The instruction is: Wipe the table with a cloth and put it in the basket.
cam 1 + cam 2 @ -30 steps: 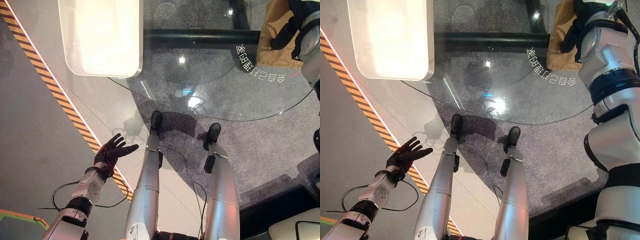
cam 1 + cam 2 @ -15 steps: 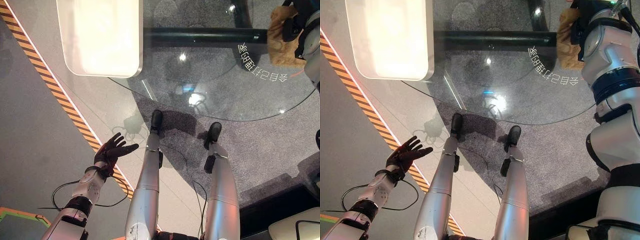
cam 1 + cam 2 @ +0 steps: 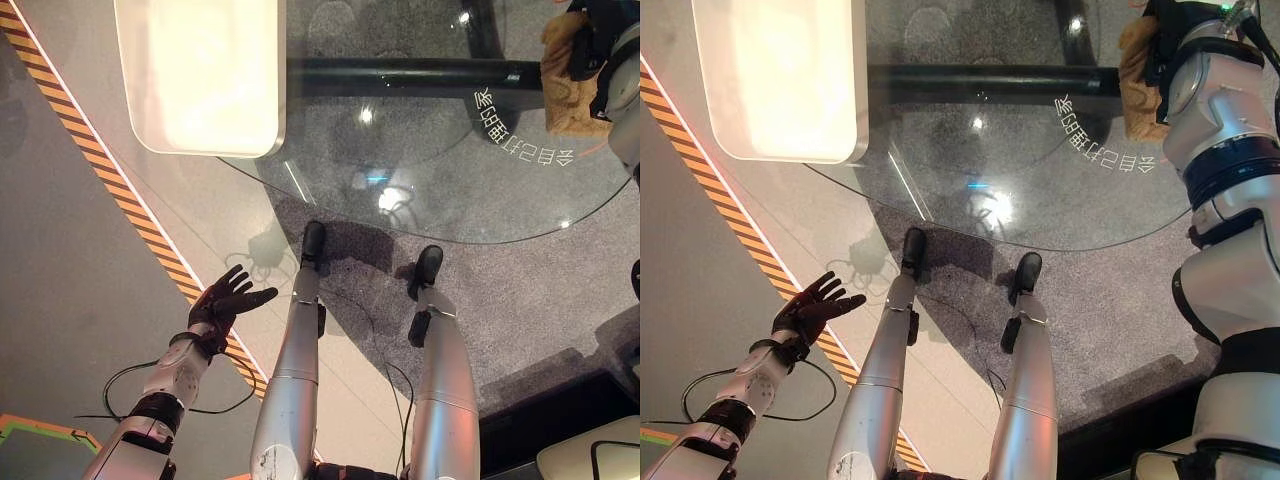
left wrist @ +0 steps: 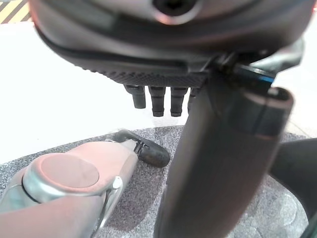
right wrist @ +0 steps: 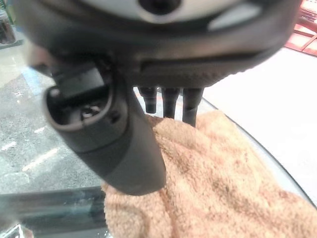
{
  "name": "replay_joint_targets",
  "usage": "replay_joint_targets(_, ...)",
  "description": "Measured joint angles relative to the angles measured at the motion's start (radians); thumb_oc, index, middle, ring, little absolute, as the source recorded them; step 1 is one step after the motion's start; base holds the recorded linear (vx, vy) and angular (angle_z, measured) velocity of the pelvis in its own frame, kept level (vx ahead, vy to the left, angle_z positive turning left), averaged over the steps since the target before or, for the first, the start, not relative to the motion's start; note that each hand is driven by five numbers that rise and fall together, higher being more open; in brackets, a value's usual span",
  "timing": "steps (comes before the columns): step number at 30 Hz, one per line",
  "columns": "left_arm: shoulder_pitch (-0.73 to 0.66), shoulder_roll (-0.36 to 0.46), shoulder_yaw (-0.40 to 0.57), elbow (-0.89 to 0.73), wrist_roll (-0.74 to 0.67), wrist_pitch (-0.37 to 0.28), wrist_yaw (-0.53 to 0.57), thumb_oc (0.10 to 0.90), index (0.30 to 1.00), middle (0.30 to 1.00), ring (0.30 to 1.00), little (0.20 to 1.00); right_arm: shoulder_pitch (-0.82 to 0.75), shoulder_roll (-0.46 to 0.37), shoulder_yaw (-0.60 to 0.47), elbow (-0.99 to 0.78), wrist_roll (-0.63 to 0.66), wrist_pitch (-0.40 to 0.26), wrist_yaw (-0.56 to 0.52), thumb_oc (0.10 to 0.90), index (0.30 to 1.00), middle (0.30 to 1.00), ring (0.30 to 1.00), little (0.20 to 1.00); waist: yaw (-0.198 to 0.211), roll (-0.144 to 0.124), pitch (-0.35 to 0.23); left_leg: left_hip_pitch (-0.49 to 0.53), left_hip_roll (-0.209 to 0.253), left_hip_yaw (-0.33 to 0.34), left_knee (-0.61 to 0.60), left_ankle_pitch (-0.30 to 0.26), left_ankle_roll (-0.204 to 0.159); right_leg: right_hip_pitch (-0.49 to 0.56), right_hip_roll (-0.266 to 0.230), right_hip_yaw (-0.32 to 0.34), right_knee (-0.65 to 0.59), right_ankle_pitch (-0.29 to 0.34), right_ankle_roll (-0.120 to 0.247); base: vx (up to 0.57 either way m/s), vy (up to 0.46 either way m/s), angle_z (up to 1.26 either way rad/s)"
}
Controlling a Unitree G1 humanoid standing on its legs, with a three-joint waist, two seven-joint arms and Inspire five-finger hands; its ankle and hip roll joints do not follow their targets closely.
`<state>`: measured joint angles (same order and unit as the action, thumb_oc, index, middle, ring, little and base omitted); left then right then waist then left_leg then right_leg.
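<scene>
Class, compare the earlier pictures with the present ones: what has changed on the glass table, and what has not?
The right hand has gathered the tan terry cloth on the round glass table, bunching it from spread flat into a narrower heap. The left hand stays open, low at the robot's side; the white rectangular tray has not moved.

From my station, the round glass surface (image 3: pixel 430 190) lies ahead, with the pale rounded rectangular tray (image 3: pixel 200 70) on its far left part, overhanging the rim. The tan terry cloth (image 3: pixel 1140 75) sits on the surface at the far right, near the edge, under the right hand (image 5: pixel 168 106), whose fingers reach onto it. The left hand (image 3: pixel 228 300) hangs low at the left, off the surface, over the orange-and-black striped floor tape (image 3: pixel 120 195), which runs along the floor left of the surface. A dark bar (image 3: pixel 400 75) crosses beneath the glass between tray and cloth.
</scene>
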<state>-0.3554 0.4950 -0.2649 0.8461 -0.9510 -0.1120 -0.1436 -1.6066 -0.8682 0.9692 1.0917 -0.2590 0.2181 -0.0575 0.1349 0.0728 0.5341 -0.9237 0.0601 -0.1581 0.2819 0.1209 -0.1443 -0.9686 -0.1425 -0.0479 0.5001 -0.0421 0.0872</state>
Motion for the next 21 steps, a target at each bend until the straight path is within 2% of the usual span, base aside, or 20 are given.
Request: replay_joint_targets(21,0.0,0.002,0.0,0.001,-0.001,-0.001,0.002,0.8,0.9,0.9,0.9,0.9,0.009,0.001,-0.001,-0.009,0.006,0.011,-0.063,0.1,0.3,0.3,0.3,0.2,-0.001,0.0,0.0,-0.005,0.001,0.001,-0.018,0.003,-0.002,-0.012,0.0,0.0,-0.008,0.001,0.0,0.0,0.001,0.0)
